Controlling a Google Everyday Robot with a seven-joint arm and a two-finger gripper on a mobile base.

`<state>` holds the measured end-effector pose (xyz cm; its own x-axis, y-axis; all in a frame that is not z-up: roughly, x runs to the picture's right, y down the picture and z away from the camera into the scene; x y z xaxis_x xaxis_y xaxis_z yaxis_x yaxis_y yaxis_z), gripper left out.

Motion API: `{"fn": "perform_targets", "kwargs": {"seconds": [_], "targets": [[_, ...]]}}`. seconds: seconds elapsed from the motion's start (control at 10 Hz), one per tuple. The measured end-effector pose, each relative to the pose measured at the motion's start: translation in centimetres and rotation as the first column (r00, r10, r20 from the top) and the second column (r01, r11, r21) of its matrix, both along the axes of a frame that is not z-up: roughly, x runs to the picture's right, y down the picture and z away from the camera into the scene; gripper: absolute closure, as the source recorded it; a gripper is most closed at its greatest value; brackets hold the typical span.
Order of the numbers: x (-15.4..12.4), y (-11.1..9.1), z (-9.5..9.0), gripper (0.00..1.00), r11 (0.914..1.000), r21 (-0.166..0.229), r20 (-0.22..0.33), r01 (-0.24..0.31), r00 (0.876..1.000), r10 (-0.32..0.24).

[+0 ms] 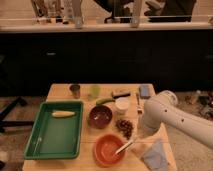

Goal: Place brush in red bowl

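Note:
The red bowl point(106, 151) stands on the wooden table near the front edge. The brush point(125, 146) lies slanted over the bowl's right rim. Its whitish head is inside the bowl and its handle rises to the right. My gripper point(138, 138) is at the handle's upper end, just right of the bowl. It is mostly hidden behind my white arm point(160, 114), which reaches in from the right.
A green tray point(50, 145) holding a yellow item point(63, 114) fills the left. Behind the red bowl are a maroon bowl point(100, 116), a white cup point(122, 105), a dark cluster point(125, 127), a fork point(138, 103) and a block brush point(120, 93). A blue-grey cloth point(156, 155) lies front right.

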<state>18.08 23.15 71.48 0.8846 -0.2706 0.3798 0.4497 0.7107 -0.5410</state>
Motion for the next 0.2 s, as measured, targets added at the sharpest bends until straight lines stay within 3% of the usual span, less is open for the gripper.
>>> {"fn": "perform_targets", "kwargs": {"seconds": [0.2], "targets": [[-0.73,0.58,-0.27,1.00,0.9999,-0.010,0.023,-0.002,1.000,0.002]]}}
